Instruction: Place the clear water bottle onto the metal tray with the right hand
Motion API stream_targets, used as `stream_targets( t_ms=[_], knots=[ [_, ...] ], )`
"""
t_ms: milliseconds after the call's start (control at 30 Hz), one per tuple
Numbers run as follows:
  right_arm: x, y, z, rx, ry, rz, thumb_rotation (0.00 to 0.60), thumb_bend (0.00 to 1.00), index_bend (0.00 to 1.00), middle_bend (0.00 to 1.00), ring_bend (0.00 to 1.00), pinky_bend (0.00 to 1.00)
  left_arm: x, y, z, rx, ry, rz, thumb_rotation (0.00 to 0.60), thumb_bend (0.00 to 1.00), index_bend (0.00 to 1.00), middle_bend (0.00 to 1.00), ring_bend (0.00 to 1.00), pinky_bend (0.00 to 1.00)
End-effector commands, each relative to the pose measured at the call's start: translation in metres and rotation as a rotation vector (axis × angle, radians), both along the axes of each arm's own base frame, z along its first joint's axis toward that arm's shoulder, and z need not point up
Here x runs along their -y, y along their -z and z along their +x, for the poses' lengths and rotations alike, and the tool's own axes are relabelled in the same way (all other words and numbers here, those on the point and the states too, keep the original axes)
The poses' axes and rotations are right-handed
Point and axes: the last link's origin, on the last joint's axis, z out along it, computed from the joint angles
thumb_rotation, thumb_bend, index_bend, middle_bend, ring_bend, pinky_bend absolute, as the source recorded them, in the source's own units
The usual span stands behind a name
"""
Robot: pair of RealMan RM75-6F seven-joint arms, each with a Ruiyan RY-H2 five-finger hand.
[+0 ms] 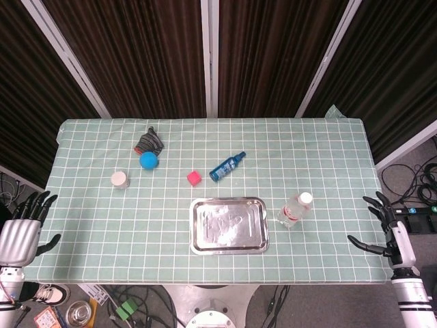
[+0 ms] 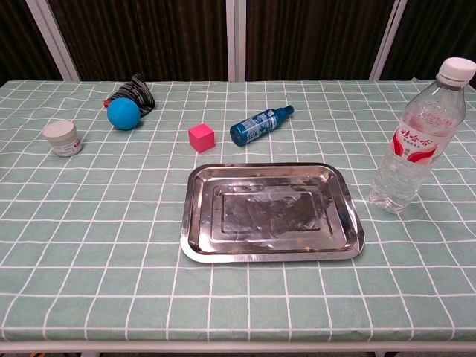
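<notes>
The clear water bottle point(image 1: 295, 210) point(image 2: 415, 137) with a white cap and red label stands upright on the checked cloth, just right of the metal tray point(image 1: 229, 225) point(image 2: 271, 212). The tray holds nothing. My right hand point(image 1: 389, 229) hovers off the table's right edge, fingers spread, well apart from the bottle. Off the left edge, near the front corner, my left hand point(image 1: 20, 229) hangs with its fingers apart and nothing in it. Neither hand shows in the chest view.
Behind the tray lie a blue spray bottle point(image 1: 227, 166) point(image 2: 259, 124) and a pink cube point(image 1: 194, 178) point(image 2: 201, 137). Further left are a blue ball point(image 1: 149, 160) point(image 2: 123, 114), a striped cloth bundle point(image 1: 149, 141), and a small white jar point(image 1: 120, 180) point(image 2: 62, 138).
</notes>
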Motion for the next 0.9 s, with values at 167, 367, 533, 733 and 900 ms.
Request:
stream_targets(
  t_ms=[167,367,533,733,900],
  knots=[
    [0.029,0.044,0.001,0.011,-0.100,0.149,0.600,0.00,0.01,0.12,0.01,0.05,-0.001,-0.003,-0.006,-0.036,0.002,0.012,0.600,0.23,0.16,0.18,0.09,0.19],
    [0.055,0.066,0.010,-0.040,-0.151,0.187,0.600,0.00,0.01,0.12,0.01,0.05,-0.002,-0.005,-0.008,-0.029,0.012,0.018,0.600,0.23,0.16,0.18,0.09,0.19],
    [0.069,0.078,0.019,-0.052,-0.174,0.199,0.600,0.00,0.01,0.12,0.01,0.05,-0.005,-0.007,-0.010,-0.019,0.022,0.033,0.600,0.23,0.16,0.18,0.09,0.19],
    [0.082,0.091,0.027,-0.059,-0.187,0.227,0.600,0.00,0.01,0.12,0.01,0.05,-0.007,-0.006,-0.013,-0.015,0.023,0.038,0.600,0.23,0.16,0.18,0.09,0.19],
    [0.093,0.106,0.040,-0.037,-0.197,0.249,0.600,0.00,0.01,0.13,0.01,0.05,-0.007,-0.005,-0.017,-0.017,0.009,0.031,0.600,0.23,0.16,0.18,0.09,0.19]
  ],
)
